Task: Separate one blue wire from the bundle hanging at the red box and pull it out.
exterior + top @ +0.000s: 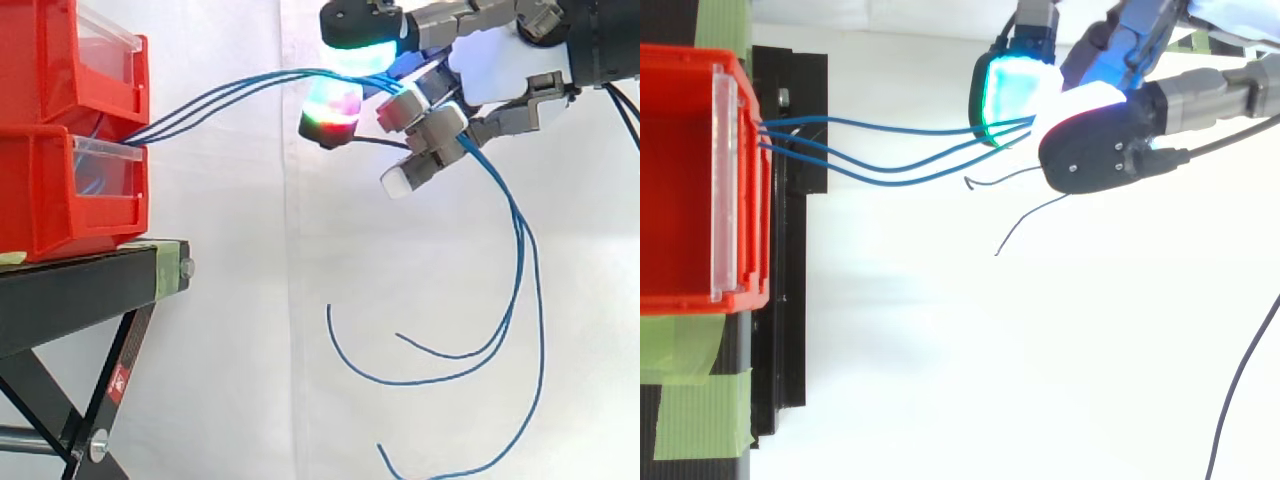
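Observation:
Three blue wires (215, 98) run from the slot between the two stacked red boxes (70, 190) rightward to my hand (490, 70), which sits high at the right. The hand is shut on the wires: they pass between a green-glowing pad above and a red-green pad (332, 110) below. In the top view the wires (880, 122) fan out from the box front (740, 200) and meet at the hand (1100, 150). Behind the hand, the wires' loose ends (520, 280) hang down in long curves.
The red boxes stand on a black stand (80, 290) with slanted legs, at the left. Green tape (690, 400) holds the box to the stand. A white curtain is behind everything, with free room below and right of the stand.

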